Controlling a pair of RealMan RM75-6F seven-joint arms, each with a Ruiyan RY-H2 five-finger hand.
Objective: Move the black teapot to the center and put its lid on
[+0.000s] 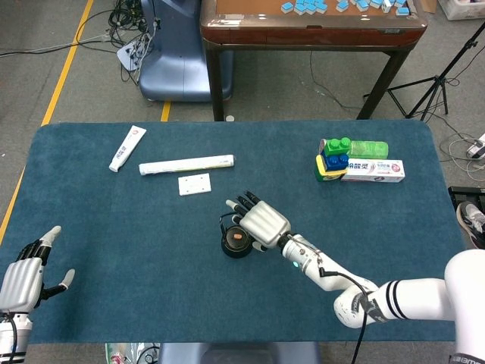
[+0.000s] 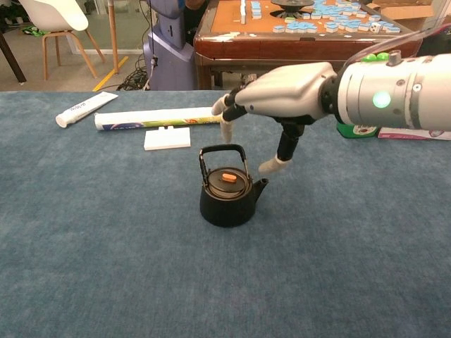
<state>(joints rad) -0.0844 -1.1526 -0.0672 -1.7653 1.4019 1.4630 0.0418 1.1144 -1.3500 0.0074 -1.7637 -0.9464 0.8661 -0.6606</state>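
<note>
The black teapot stands upright near the middle of the blue table, its handle raised and its spout pointing right. Its lid with an orange knob sits on the pot; from above the knob shows in the pot's mouth. My right hand hovers above and to the right of the teapot with fingers spread, holding nothing and clear of the pot; the head view shows the same right hand. My left hand hovers near the table's front left corner, fingers apart and empty.
A white tube, a long white box and a small white card lie at the back left. Toy bricks and a toothpaste box sit at the back right. A wooden table stands behind.
</note>
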